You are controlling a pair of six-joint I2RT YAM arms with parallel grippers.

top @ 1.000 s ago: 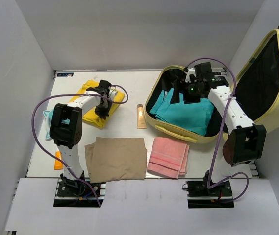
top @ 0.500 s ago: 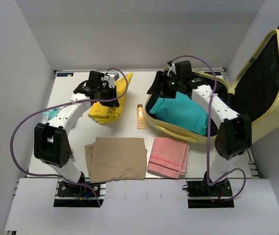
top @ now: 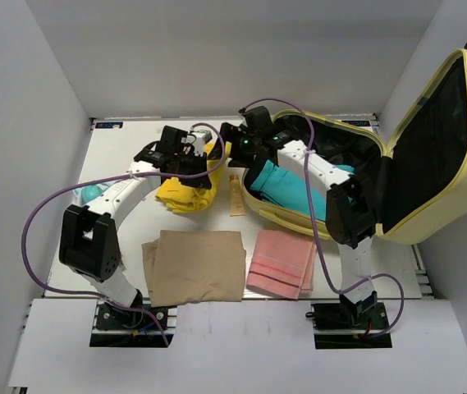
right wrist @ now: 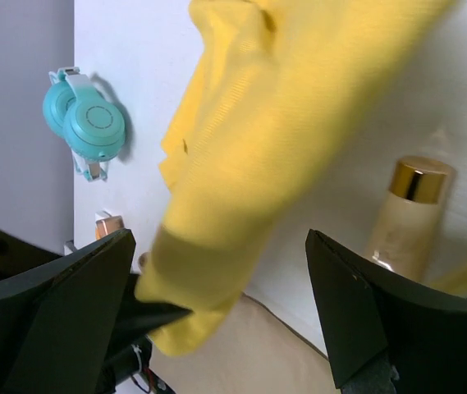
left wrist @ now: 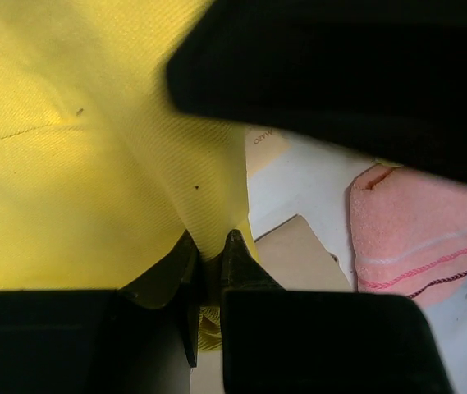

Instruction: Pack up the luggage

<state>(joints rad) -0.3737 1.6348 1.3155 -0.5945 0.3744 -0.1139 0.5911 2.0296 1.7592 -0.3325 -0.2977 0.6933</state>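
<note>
Our left tool (left wrist: 208, 256) is pinched together on a thin fold of the yellow garment (left wrist: 77, 164). It grips only an edge, and most of the cloth sags in a loose bunch toward the worktop (top: 135, 226). We judge that the fold could slide out and drop the garment short of the luggage.

Our right tool (right wrist: 217, 312) has its fingers wide apart just beside the hanging cloth and holds nothing. If it closes on a trailing layer while the left one pulls, the fabric could be stretched between them.

Beside the cloth lies the gold-capped bottle (top: 236, 195), which a dragging hem could sweep along.

The luggage (top: 299, 223) lies open at the right of the worktop, lid raised, with a teal garment (top: 286, 185) inside. The yellow cloth could snag on its near rim and spill outside.
</note>
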